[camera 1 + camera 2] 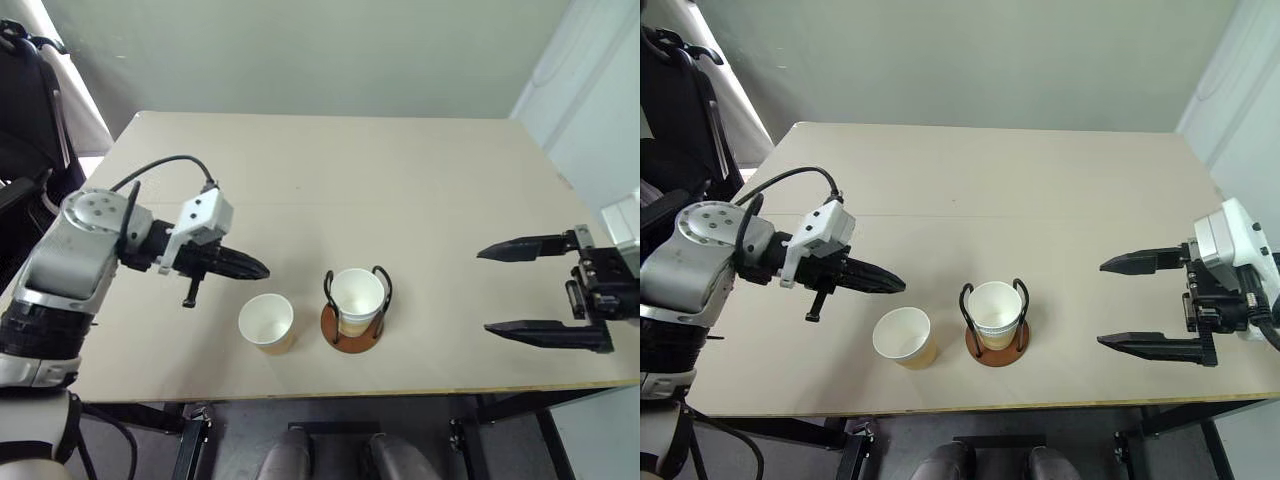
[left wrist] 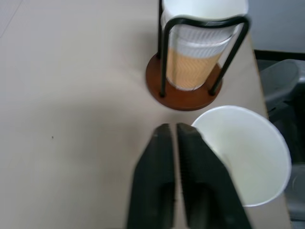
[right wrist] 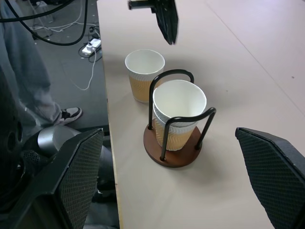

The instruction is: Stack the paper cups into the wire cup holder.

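Left gripper (image 1: 262, 269) nearly closed and empty just above the loose cup (image 1: 267, 321) beside the holder (image 1: 352, 328), which seems to hold two nested cups (image 1: 357, 296); right gripper (image 1: 485, 290) wide open, idle; open wider, straddle one wall, lift straight.

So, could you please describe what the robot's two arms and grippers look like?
The left arm has a silver-grey rounded metal shell with a round bolted cap, a looping black cable and a white wrist block. The left gripper and right gripper each have two long black tapered fingers; the right ones show mesh-textured pads and a white housing.
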Action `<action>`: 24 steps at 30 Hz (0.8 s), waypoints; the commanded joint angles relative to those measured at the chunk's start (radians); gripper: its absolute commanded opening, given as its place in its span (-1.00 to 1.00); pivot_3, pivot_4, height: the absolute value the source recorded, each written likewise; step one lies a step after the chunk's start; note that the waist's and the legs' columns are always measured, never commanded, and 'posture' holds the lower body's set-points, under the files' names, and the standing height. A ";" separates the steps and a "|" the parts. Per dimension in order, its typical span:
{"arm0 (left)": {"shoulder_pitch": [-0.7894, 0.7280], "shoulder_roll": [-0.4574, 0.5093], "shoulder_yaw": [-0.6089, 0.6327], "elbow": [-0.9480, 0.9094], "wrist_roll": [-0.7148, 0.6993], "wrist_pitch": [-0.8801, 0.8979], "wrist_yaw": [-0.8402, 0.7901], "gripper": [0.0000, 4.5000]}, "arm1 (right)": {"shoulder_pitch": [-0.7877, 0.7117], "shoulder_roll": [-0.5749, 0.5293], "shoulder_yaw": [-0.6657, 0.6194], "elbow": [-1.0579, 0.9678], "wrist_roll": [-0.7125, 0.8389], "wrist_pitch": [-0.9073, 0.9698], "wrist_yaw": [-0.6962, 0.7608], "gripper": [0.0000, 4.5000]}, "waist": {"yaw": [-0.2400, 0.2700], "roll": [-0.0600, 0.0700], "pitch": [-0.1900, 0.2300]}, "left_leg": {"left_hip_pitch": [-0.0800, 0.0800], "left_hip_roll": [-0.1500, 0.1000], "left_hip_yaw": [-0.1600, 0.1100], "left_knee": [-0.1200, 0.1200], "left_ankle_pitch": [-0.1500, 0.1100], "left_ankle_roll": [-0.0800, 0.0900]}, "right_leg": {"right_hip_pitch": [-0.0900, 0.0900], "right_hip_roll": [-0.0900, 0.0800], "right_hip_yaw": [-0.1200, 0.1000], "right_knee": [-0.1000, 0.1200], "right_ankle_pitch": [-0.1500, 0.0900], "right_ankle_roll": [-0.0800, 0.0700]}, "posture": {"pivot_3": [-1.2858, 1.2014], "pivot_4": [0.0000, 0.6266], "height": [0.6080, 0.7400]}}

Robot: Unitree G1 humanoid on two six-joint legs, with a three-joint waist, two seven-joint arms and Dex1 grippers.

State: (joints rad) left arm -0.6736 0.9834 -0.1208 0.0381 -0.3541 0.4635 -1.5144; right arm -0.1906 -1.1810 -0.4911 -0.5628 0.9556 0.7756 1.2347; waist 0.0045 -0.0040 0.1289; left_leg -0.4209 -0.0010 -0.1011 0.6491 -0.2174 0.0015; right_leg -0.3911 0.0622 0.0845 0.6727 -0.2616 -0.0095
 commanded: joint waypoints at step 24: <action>0.055 -0.078 -0.103 -0.086 0.120 -0.045 0.055 -0.53 | -0.069 -0.059 0.025 0.011 -0.010 -0.015 0.001 1.00 | 0.002 0.000 0.000 | 0.000 0.000 0.000 0.002 -0.001 0.001 | 0.001 0.000 0.000 0.000 0.000 0.001 | 0.03 -0.52 1.00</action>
State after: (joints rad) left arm -0.6113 0.8971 -0.2486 -0.0201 -0.2164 0.4178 -1.4559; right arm -0.2484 -1.2236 -0.4482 -0.5499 0.9464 0.7699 1.2348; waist 0.0065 -0.0041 0.1289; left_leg -0.4209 -0.0013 -0.1012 0.6507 -0.2181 0.0028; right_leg -0.3901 0.0622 0.0845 0.6724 -0.2614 -0.0084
